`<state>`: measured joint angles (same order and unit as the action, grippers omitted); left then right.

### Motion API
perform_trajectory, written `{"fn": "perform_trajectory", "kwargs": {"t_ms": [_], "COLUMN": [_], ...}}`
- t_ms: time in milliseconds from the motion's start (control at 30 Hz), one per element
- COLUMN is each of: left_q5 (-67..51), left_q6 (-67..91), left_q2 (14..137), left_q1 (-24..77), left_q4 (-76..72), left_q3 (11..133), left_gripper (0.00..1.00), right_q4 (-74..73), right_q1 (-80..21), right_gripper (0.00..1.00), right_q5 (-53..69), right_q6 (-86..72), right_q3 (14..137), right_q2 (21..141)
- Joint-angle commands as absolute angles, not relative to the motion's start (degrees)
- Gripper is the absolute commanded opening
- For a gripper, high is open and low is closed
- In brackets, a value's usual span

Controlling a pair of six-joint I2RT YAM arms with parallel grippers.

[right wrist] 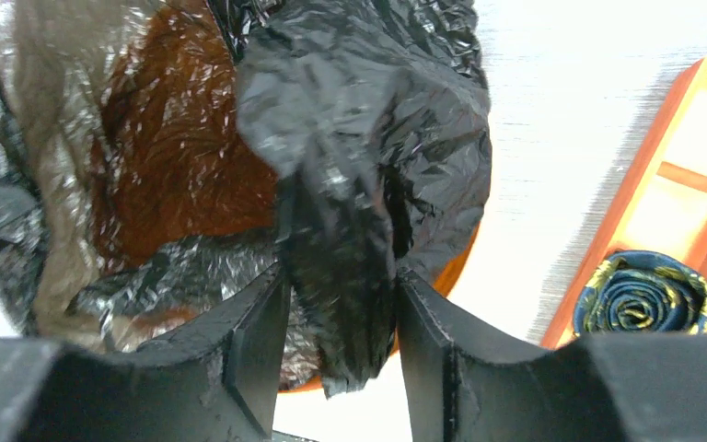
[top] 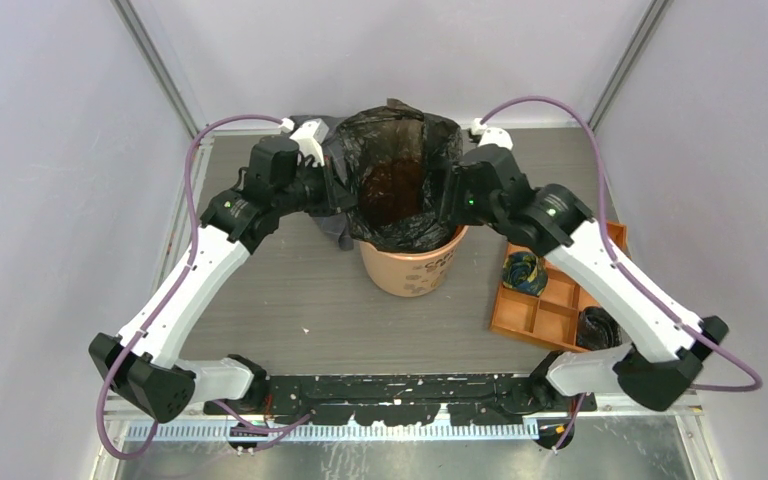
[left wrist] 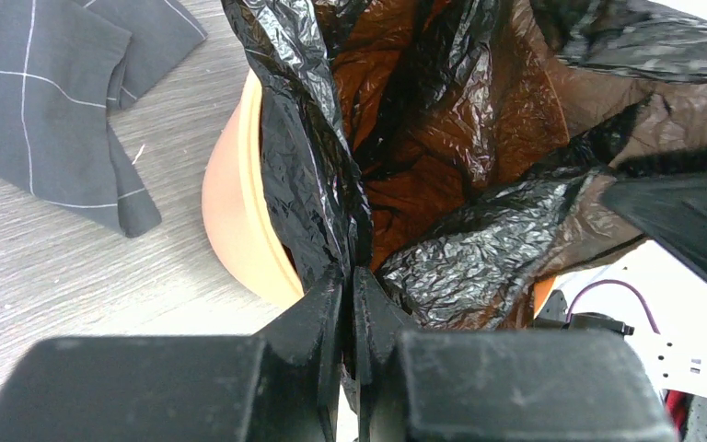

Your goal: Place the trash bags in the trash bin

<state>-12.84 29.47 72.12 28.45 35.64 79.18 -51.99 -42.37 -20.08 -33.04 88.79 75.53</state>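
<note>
The black trash bag [top: 400,180] sits inside the orange trash bin [top: 410,270], its mouth spread open above the rim. My left gripper [top: 338,192] is at the bag's left edge. In the left wrist view it [left wrist: 350,276] is shut on a fold of the bag [left wrist: 313,166], beside the bin's wall [left wrist: 230,212]. My right gripper [top: 450,195] is at the bag's right edge. In the right wrist view its jaws [right wrist: 341,285] stand apart with a blurred hanging fold of the bag [right wrist: 350,184] between them, over the bin's rim [right wrist: 465,262].
A grey checked cloth [left wrist: 46,101] lies on the table left of the bin. An orange compartment tray [top: 550,315] lies at the right, holding a rolled blue patterned bundle [right wrist: 649,299] and a dark bundle [top: 597,325]. Grey walls enclose the table.
</note>
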Motion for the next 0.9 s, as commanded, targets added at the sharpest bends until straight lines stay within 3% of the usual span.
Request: {"fn": "perform_trajectory", "kwargs": {"t_ms": [0, 233, 633, 867], "left_q5": [-12.9, -13.1, -14.4, -14.0], "left_q6": [28.6, 28.6, 28.2, 27.0], "left_q2": [71.1, 70.7, 71.7, 70.6], "left_q1": [28.7, 28.7, 28.7, 28.6], "left_q4": [34.7, 34.9, 37.3, 39.6], "left_q3": [80.9, 80.8, 83.5, 83.4], "left_gripper": [0.09, 0.09, 0.10, 0.08], "right_q4": [-55.3, -57.0, -63.3, -66.3], "right_q1": [-42.4, -42.4, -42.4, -42.4], "right_gripper": [0.51, 0.44, 0.02, 0.01], "right_q5": [-20.4, -20.2, -24.5, -25.0], "right_q6": [-33.3, -34.3, -32.0, -32.7], "right_q3": [90.3, 88.8, 94.5, 93.7], "right_q2": [68.9, 67.1, 67.9, 65.8]}}
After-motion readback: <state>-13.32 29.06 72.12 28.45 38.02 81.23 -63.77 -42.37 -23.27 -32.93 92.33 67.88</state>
